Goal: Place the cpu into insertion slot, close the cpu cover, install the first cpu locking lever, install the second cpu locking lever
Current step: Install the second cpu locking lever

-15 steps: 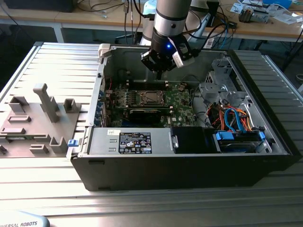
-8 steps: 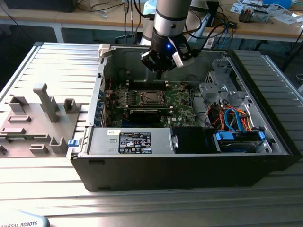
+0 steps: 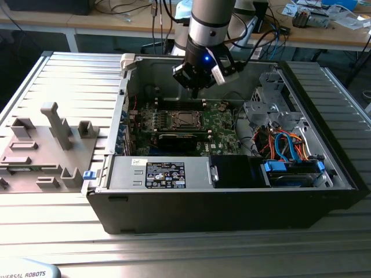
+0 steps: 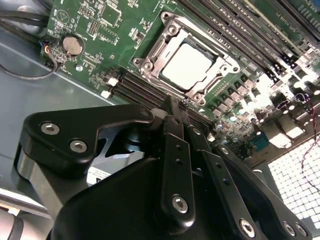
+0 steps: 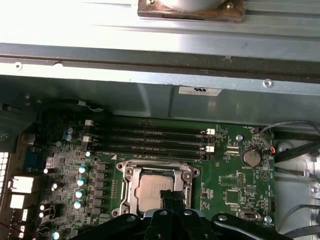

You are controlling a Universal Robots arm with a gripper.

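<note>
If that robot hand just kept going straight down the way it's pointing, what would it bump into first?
Probably the cpu sitting in the insertion slot, or the cpu cover framing it. In both wrist views the hand points at that spot, though depth is hard to judge.

ribbed metal table (image 3: 64,75), cluttered wooden benches (image 3: 324,32) behind

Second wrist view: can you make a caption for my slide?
Black gripper hangs above the silver-grey square cpu in its metal-rimmed socket.
</note>
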